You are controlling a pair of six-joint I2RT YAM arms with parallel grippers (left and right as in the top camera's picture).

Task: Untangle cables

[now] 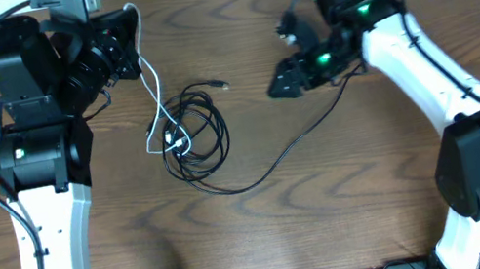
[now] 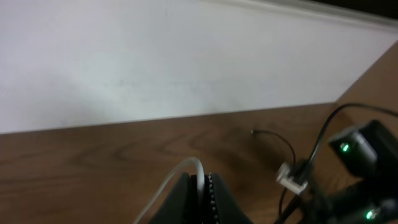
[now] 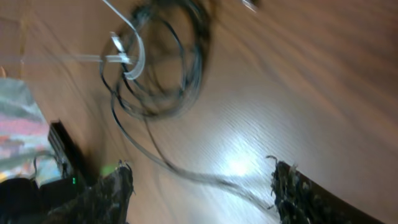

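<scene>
The left gripper (image 2: 200, 186) pinches the limp thin white cord (image 1: 156, 88). The right gripper (image 3: 202, 180) gapes empty to the right of the floppy black cord coil (image 3: 198, 62), probably best grasped by its tail.

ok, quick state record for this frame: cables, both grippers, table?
left gripper: shut on white cable, near the table's far edge
right gripper: open, holding nothing; one black strand runs low between its jaws
black cables: loose coil mid-table, one strand trailing right toward the right gripper
white cable path: from the left gripper down into the coil, overlapping it
table: brown wood
</scene>
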